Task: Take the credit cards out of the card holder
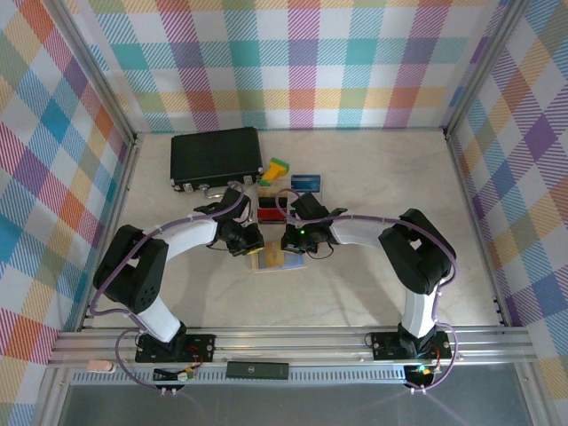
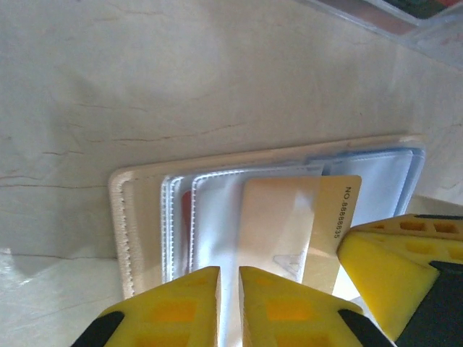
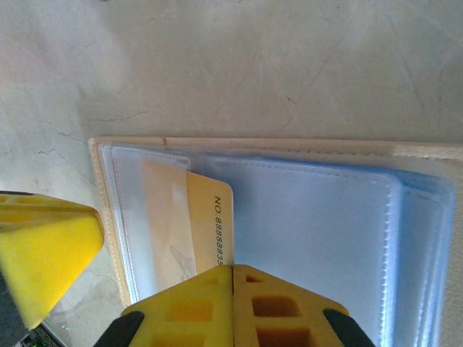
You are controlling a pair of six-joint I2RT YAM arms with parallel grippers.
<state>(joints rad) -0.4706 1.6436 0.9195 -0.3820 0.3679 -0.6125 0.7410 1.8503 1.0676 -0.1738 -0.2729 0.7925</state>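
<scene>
Credit card (image 3: 210, 217), number legible from the wrists, was half-sleeved in card holder (image 3: 311, 231); right gripper (image 3: 231, 273) was pressed together, left gripper (image 2: 229, 273) almost.

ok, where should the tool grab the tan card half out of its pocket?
Grip the tan card by its bare numbered end, probably: the other half sits sleeved in the card holder. Come from the pocket-mouth side, low along the table, since the card lies flat and slides out that way.

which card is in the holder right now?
The yellowish-tan card, number printed along its edge, sits half inside the card holder sleeve. The blue card lies in the clear organizer farther back.
</scene>
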